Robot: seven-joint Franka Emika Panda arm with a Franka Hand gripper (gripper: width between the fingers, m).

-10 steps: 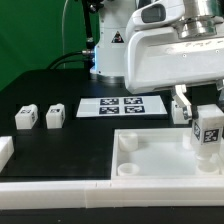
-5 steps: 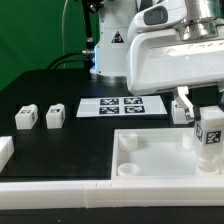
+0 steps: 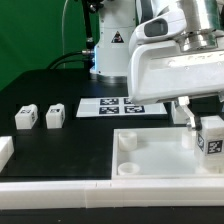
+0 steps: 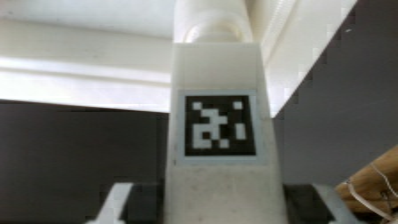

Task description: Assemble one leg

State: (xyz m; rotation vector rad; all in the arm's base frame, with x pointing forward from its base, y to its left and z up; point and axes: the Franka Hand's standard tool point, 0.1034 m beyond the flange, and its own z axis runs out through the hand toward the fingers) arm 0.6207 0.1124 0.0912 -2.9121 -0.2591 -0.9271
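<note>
My gripper (image 3: pixel 206 118) is shut on a leg (image 3: pixel 213 140), a white block with a black-and-white tag facing the camera. I hold it upright over the near right corner of the large white tray-like piece (image 3: pixel 150 162), at the exterior view's right edge. In the wrist view the leg (image 4: pixel 221 120) fills the middle, with the fingers (image 4: pixel 125 205) on either side of it. Two more legs (image 3: pixel 26 118) (image 3: pixel 54 116) lie on the black table at the left. Another leg (image 3: pixel 181 113) lies behind the tray, partly hidden by my gripper.
The marker board (image 3: pixel 122 106) lies behind the tray. A white bar (image 3: pixel 60 188) runs along the table's front edge. A white piece (image 3: pixel 5 150) sits at the left edge. The arm's base (image 3: pixel 105 50) stands at the back.
My gripper has moved the held leg slightly lower over the tray's corner. The other legs have not moved.
</note>
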